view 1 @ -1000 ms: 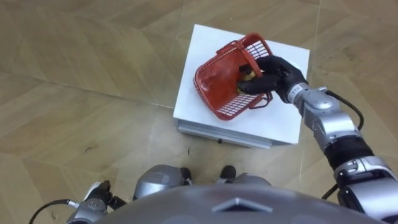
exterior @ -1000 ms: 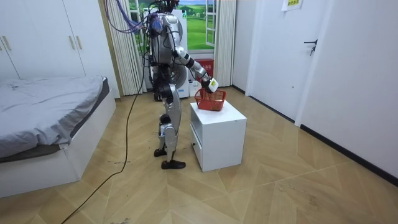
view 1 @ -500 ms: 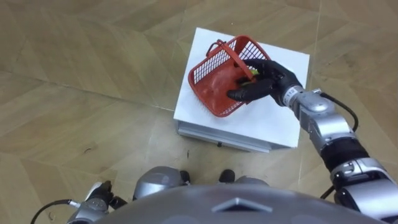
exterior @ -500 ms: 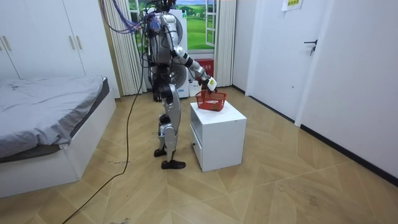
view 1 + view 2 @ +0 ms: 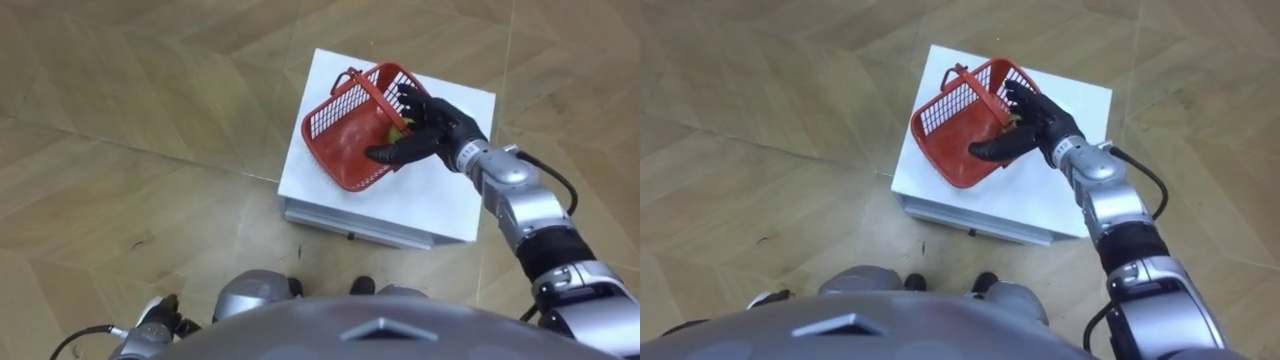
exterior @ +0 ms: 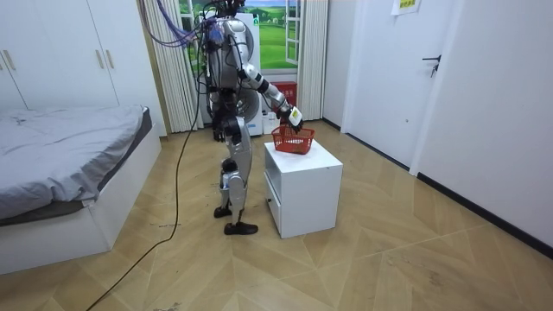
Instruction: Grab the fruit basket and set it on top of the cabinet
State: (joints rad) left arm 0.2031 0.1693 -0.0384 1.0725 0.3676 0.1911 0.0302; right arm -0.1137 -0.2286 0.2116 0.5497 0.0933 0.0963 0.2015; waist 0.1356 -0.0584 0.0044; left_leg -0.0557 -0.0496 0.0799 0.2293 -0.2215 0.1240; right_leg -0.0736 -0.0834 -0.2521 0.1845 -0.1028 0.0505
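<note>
— Status, head camera?
— My right hand's (image 5: 435, 125) fingers spread open over the red fruit basket's (image 5: 335, 125) rim; it tilts over the white cabinet (image 5: 440, 200).
— Room view?
— I stand beside the cabinet, arm reaching over its top.

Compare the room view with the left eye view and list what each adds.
Room view: a grey-covered bed, white wardrobe doors and a white door around the standing robot. Left eye view: yellow fruit inside the red plastic mesh basket, and the left hand hanging low. Both: the right hand open over that tilted basket at the white drawer cabinet.
</note>
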